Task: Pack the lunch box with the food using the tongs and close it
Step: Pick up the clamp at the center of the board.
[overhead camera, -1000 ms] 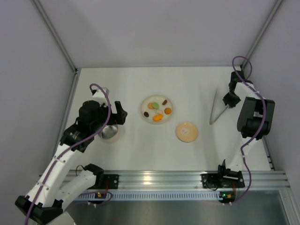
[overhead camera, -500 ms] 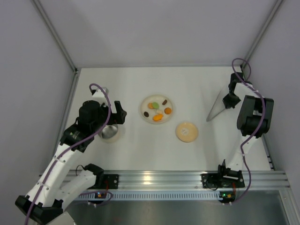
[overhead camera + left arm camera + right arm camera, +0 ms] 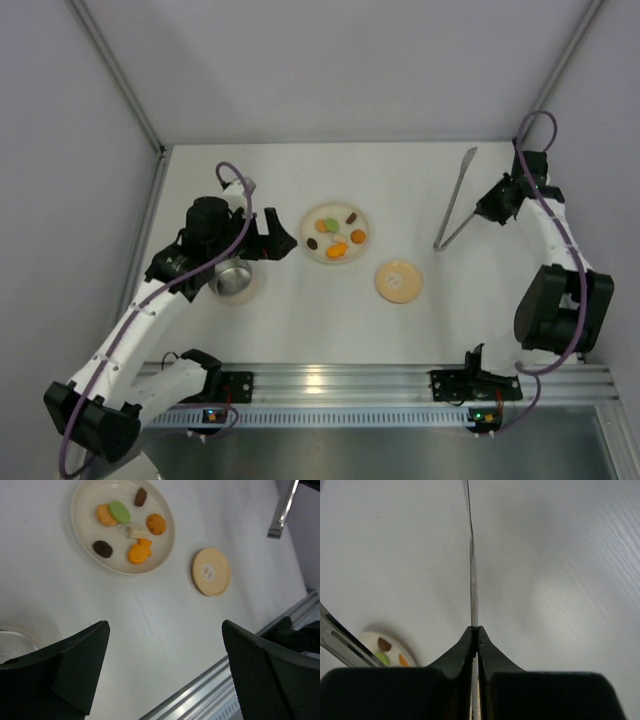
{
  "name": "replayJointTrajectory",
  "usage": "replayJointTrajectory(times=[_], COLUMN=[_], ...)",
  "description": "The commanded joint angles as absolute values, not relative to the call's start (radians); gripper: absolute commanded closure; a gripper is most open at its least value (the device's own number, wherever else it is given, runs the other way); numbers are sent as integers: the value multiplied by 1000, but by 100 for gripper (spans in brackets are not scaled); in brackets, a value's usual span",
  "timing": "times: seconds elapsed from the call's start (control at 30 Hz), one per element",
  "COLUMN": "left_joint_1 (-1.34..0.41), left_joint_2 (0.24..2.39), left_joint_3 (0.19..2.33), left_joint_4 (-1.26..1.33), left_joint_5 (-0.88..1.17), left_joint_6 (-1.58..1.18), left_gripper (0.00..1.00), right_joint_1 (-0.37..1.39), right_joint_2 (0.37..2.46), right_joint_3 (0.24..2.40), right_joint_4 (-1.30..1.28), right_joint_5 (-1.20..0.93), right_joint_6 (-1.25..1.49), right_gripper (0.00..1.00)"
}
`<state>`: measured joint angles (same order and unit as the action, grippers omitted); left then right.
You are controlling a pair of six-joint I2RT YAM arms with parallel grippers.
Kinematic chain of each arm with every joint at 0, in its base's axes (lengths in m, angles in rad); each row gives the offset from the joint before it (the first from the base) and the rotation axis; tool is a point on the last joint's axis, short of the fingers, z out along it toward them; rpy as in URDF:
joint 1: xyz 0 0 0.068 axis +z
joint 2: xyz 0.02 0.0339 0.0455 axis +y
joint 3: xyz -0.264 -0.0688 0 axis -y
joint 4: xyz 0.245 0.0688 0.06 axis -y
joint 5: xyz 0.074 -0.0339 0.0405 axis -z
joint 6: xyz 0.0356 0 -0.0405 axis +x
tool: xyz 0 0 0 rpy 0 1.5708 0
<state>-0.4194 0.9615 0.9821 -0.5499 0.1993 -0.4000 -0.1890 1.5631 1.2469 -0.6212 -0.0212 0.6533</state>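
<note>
- Left tool (image 3: 272,236): wide open, holding nothing.
- Small round shiny steel pot (image 3: 233,280): lid off, at 8 o'clock from cream round plate (image 3: 306,232).
- Small orange, green, brown, white food bits (image 3: 338,249): on plate.
- Flat round tan lid (image 3: 399,281): on white bench (image 3: 400,180), 4 o'clock from plate.
- Right tool (image 3: 490,208): pinched shut on long thin silver metal tongs (image 3: 455,198), 3 o'clock from plate.

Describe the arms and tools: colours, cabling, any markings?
The left arm and right arm have white links, black joints and a purple cable looped along each. The left tool and right tool have matte black fingers. The black bases carry small green and orange lights. No markings are readable.
</note>
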Motion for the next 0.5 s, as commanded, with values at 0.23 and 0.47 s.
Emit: replayJointTrajectory(times=[0.23,0.47], left_joint_1=[-416,-477], left_joint_2=[1081,1178], left_joint_3=[1085,1091], left_joint_4=[-62,107], left_joint_5=[869,948], left_joint_6=[-834,-925], left_gripper=[1,1], right_joint_1=[-57,63], right_joint_2=[1120,994], right_joint_3=[1056,1043], right_joint_4=[-290,-222], right_joint_5=[-563,-638], right_joint_6=[699,808], right_gripper=[100,100])
